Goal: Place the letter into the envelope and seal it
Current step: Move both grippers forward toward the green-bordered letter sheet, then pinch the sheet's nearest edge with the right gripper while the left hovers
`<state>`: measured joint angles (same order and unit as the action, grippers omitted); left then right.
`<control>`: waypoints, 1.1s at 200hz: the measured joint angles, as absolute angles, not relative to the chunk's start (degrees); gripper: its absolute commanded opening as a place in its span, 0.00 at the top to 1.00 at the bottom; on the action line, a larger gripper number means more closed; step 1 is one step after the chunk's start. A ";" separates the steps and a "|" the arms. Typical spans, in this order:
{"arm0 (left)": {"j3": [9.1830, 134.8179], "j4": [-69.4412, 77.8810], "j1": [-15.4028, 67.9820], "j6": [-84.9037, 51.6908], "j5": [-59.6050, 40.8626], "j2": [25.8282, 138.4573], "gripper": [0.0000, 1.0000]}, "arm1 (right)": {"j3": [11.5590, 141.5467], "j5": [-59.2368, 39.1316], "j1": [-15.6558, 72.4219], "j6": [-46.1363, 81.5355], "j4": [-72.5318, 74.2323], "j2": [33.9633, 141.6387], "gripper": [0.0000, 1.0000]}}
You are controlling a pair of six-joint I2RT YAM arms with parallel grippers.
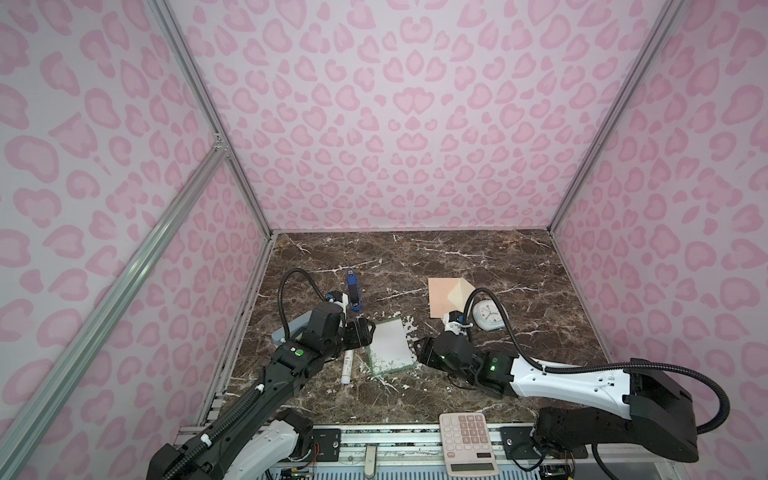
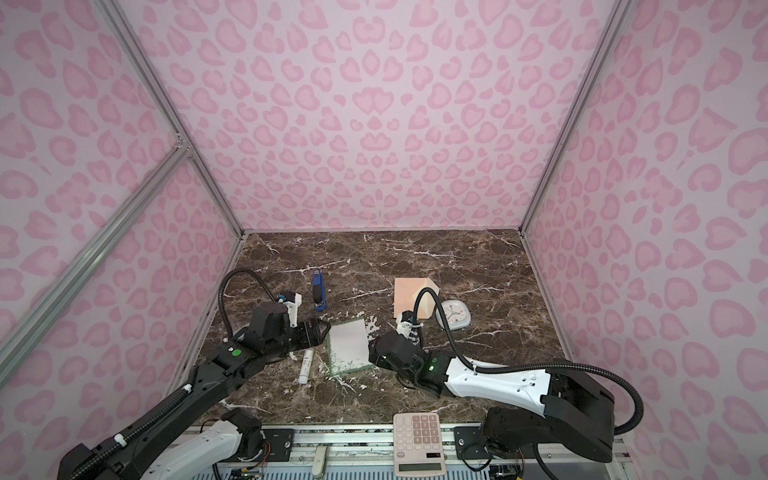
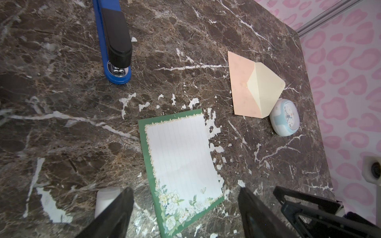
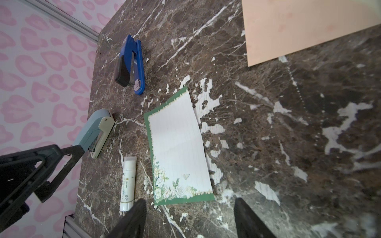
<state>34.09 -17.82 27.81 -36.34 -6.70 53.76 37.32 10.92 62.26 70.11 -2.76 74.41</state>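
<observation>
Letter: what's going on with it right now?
The letter lies flat on the table, and nothing holds it. The left gripper and the right gripper sit low on either side of it, both open and empty. The envelope lies farther back with its flap open, next to a clock. The letter is not yet in it.

Green-bordered letter (image 3: 181, 160) lies flat; peach envelope (image 3: 241, 86) lies apart, flap seemingly raised.
</observation>
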 measured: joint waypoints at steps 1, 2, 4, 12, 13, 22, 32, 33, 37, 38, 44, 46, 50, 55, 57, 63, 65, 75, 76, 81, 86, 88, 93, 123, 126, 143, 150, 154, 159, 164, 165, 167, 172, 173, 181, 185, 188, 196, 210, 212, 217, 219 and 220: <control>34.09 -17.80 27.83 -36.34 -6.76 53.84 0.18 | 37.23 10.83 62.28 70.15 -2.61 74.50 0.33; 34.09 -17.78 27.86 -36.34 -6.81 53.89 0.18 | 37.19 10.76 62.28 70.17 -2.50 74.56 0.33; 34.09 -17.69 27.88 -36.34 -6.92 54.04 0.17 | 37.06 10.66 62.30 70.28 -2.28 74.72 0.33; 33.98 -17.04 28.08 -36.34 -7.31 54.59 0.17 | 36.56 10.31 62.39 71.02 -1.37 75.33 0.35; 33.95 -16.95 28.12 -36.34 -7.33 54.70 0.18 | 36.51 10.28 62.41 71.09 -1.28 75.37 0.36; 33.80 -16.21 28.25 -36.34 -7.75 55.35 0.17 | 36.03 9.82 62.41 71.77 -0.12 76.05 0.38; 33.47 -15.51 28.47 -36.36 -8.23 55.94 0.17 | 35.64 9.10 62.43 72.69 1.10 76.99 0.40; 33.43 -15.38 28.49 -36.36 -8.34 56.03 0.17 | 35.62 9.06 62.43 72.71 1.19 77.06 0.40; 33.32 -15.16 28.51 -36.38 -8.60 56.25 0.17 | 35.46 8.88 62.46 72.90 1.80 77.45 0.41; 33.30 -15.11 28.51 -36.38 -8.62 56.29 0.17 | 35.44 8.84 62.46 72.93 1.98 77.58 0.41; 33.04 -14.63 28.56 -36.47 -8.97 56.62 0.17 | 35.35 8.54 62.48 73.01 2.50 78.15 0.42; 32.91 -14.37 28.58 -36.53 -9.10 56.75 0.17 | 35.33 8.40 62.48 73.10 2.74 78.39 0.42; 32.71 -13.98 28.62 -36.58 -9.21 56.95 0.17 | 35.33 7.99 62.50 73.47 3.22 78.83 0.43; 32.45 -13.56 28.64 -36.64 -9.32 57.19 0.17 | 35.31 7.57 62.52 74.02 3.81 79.37 0.43; 32.34 -13.37 28.71 -36.75 -9.43 57.30 0.17 | 35.29 7.40 62.52 74.17 4.10 79.59 0.43; 31.99 -12.69 28.84 -36.97 -9.76 57.69 0.17 | 35.24 7.01 62.52 74.24 4.95 80.31 0.44; 31.86 -12.45 28.84 -36.99 -9.89 57.84 0.17 | 35.22 6.85 62.52 74.30 5.17 80.55 0.44; 31.38 -11.64 28.84 -36.99 -10.37 58.54 0.17 | 35.16 5.93 62.50 74.85 6.31 81.73 0.45; 31.33 -11.57 28.84 -36.99 -10.44 58.65 0.17 | 35.14 5.82 62.50 74.94 6.48 81.89 0.45; 31.14 -11.29 28.84 -37.01 -10.70 59.05 0.17 | 35.05 5.54 62.50 75.24 6.96 82.46 0.45; 30.92 -10.92 28.88 -37.08 -10.81 59.40 0.17 | 34.92 5.23 62.50 75.57 7.46 82.94 0.45; 30.85 -10.70 28.88 -37.12 -10.90 59.55 0.17 | 34.87 5.04 62.50 75.64 7.64 83.13 0.45; 30.68 -10.39 28.88 -37.39 -11.18 59.90 0.17 | 34.81 4.56 62.50 75.72 7.97 83.64 0.46; 29.74 -8.01 28.91 -37.87 -11.60 61.71 0.17 | 34.00 2.98 62.39 77.12 10.28 85.69 0.46; 29.63 -7.86 28.95 -37.89 -11.57 61.93 0.17 | 33.93 2.90 62.33 77.14 10.55 85.89 0.46; 29.26 -6.74 28.95 -38.28 -11.57 63.05 0.17 | 33.85 2.39 62.19 77.43 11.64 86.94 0.46; 29.15 -6.22 28.95 -38.37 -11.60 63.53 0.17 | 33.85 1.87 62.11 77.45 12.27 87.42 0.46; 29.12 -5.91 28.95 -38.39 -11.60 63.83 0.17 | 33.85 1.63 62.08 77.52 12.58 87.70 0.46; 29.08 -5.61 28.95 -38.50 -11.64 64.18 0.17 | 33.85 1.43 62.02 77.60 12.86 88.01 0.46; 28.97 -5.15 28.97 -38.52 -11.68 64.60 0.17 | 33.80 1.39 61.89 77.62 13.04 88.27 0.47; 28.97 -5.08 28.97 -38.52 -11.68 64.66 0.17 | 33.78 1.34 61.87 77.65 13.13 88.38 0.47; 28.93 -4.91 28.97 -38.52 -11.75 64.86 0.17 | 33.74 1.26 61.82 77.71 13.26 88.49 0.47; 28.80 -4.56 28.97 -38.52 -11.90 65.17 0.17 | 33.65 0.99 61.78 77.89 13.52 88.77 0.47; 28.75 -4.47 28.97 -38.52 -11.94 65.25 0.17 | 33.63 0.89 61.76 77.91 13.61 88.84 0.47; 28.53 -3.97 28.97 -38.59 -12.21 65.73 0.17 | 33.58 0.34 61.69 78.08 13.80 89.19 0.48; 28.42 -3.79 28.97 -38.68 -12.21 65.89 0.17 | 33.58 0.25 61.65 78.32 13.82 89.32 0.48; 28.32 -3.57 28.99 -38.89 -12.29 66.06 0.17 | 33.58 0.21 61.58 78.41 13.85 89.36 0.48; 28.08 -2.92 28.99 -38.94 -12.53 66.41 0.18 | 33.58 0.05 61.49 78.41 13.96 89.43 0.48; 27.70 -1.96 28.99 -38.96 -12.88 66.98 0.18 | 33.58 -0.03 61.41 78.41 14.35 89.52 0.48; 27.66 -1.80 28.99 -38.94 -12.95 67.07 0.17 | 33.58 -0.03 61.39 78.41 14.39 89.54 0.48; 27.57 -1.56 28.99 -38.94 -13.06 67.35 0.18 | 33.58 -0.05 61.39 78.43 14.50 89.58 0.48; 27.57 -1.52 28.99 -38.94 -13.04 67.42 0.17 | 33.56 -0.05 61.39 78.43 14.57 89.60 0.49; 27.55 -1.50 28.99 -38.94 -13.04 67.51 0.18 | 33.56 -0.05 61.39 78.43 14.61 89.62 0.49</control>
<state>27.55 -1.50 28.99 -38.94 -13.04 67.51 33.56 -0.05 61.39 78.43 14.61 89.62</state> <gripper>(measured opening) 0.824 0.517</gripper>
